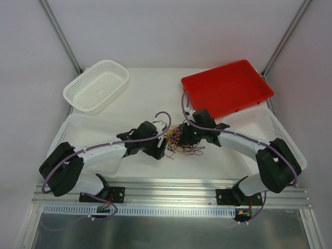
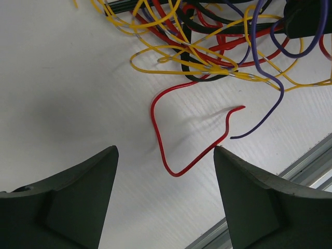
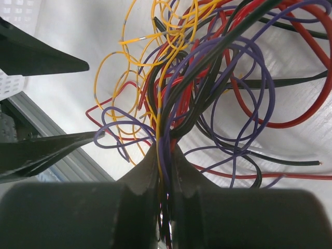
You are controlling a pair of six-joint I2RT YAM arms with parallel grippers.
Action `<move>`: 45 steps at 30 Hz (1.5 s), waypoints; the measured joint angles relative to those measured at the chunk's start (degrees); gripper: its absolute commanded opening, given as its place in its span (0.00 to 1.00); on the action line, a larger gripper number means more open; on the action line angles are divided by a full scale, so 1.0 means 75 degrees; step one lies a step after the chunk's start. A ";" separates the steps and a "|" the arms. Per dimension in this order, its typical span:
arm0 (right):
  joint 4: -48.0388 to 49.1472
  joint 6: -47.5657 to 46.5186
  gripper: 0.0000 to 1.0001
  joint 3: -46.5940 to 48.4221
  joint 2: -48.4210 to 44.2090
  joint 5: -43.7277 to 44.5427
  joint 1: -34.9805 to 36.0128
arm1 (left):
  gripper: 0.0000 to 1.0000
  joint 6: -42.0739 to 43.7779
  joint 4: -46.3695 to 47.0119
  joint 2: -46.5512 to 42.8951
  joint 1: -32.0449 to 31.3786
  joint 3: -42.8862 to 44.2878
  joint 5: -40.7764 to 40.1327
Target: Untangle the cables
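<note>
Only the wrist views show the grips: right gripper (image 3: 165,153) pinches the tangled thin red, black, yellow, purple cables (image 3: 207,78), left gripper (image 2: 165,150) stands wide beside them

Overhead looks down; close wrist views share cables (image 3: 166,119).

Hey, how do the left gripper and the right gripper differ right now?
The left gripper stands open; the right gripper is shut. The left holds nothing, with a loose red wire below its gap; the right pinches a bundle of cables. Both are dark two-finger grippers at the tangle.
</note>
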 measured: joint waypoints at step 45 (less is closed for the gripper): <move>-0.0326 0.0347 0.01 -0.1676 -0.1276 0.1189 -0.1032 | 0.00 0.1014 -0.4264 -0.4147 -0.0341 0.6446 -0.4800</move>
